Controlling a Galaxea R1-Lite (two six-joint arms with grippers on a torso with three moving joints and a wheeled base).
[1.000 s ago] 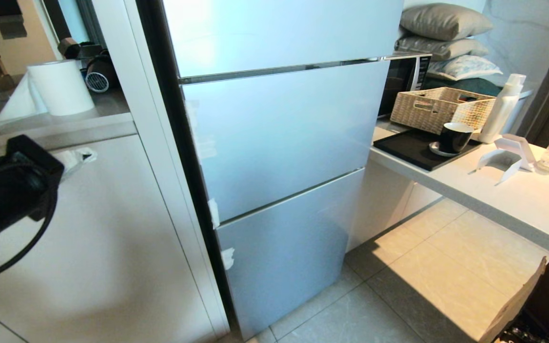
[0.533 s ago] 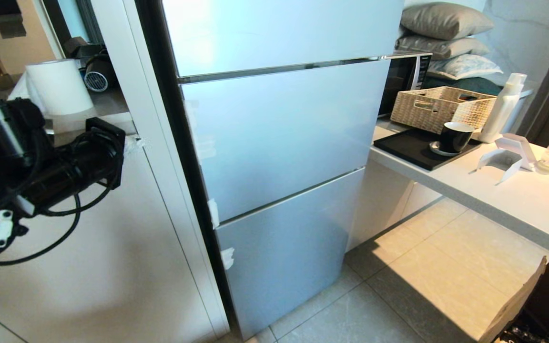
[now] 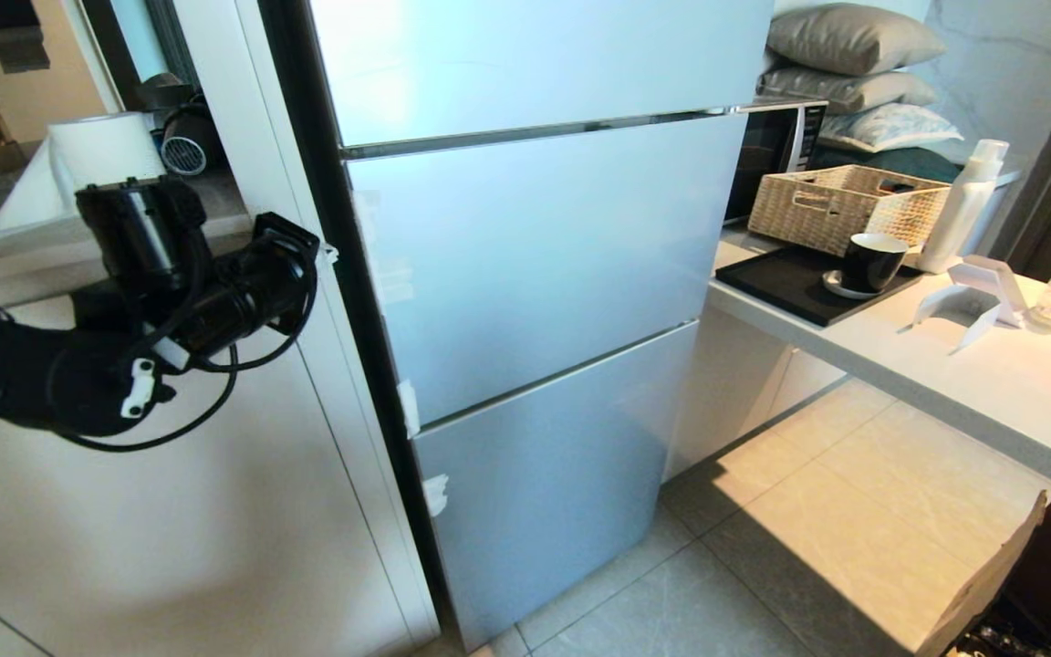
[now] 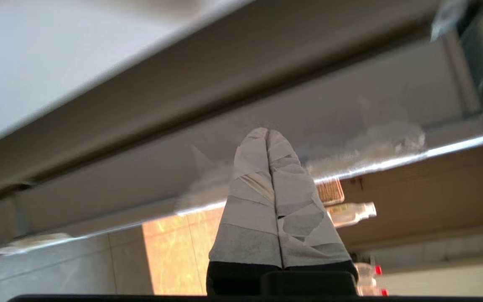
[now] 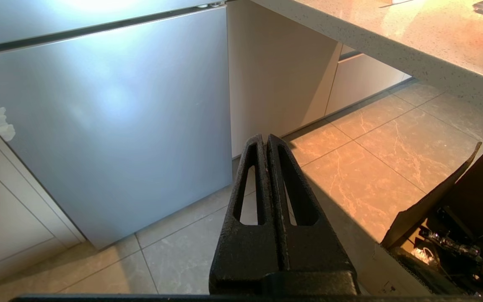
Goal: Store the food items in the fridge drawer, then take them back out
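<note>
The fridge (image 3: 535,265) stands shut, with three glossy silver door fronts stacked one above another. The fridge drawer is hidden behind them, and the food items are out of view. My left gripper (image 3: 328,250) is raised at the left edge of the middle door. Its tape-wrapped fingers (image 4: 250,167) are pressed together with nothing between them, close to a glossy panel. My right gripper (image 5: 265,138) hangs low and shut, empty, pointing nearly level above the floor tiles in front of the bottom door (image 5: 111,121).
A white cabinet (image 3: 170,511) flanks the fridge on the left, with a paper roll (image 3: 97,151) on the ledge above. Right of the fridge, a counter (image 3: 945,383) holds a microwave (image 3: 772,151), wicker basket (image 3: 845,208), black tray (image 3: 790,283), cup (image 3: 870,262) and white bottle (image 3: 963,208). A cardboard box (image 3: 1027,584) sits on the floor.
My left arm has swung right, from the picture's left edge to the left edge of the fridge's middle door. The right arm and the fridge doors are unchanged.
</note>
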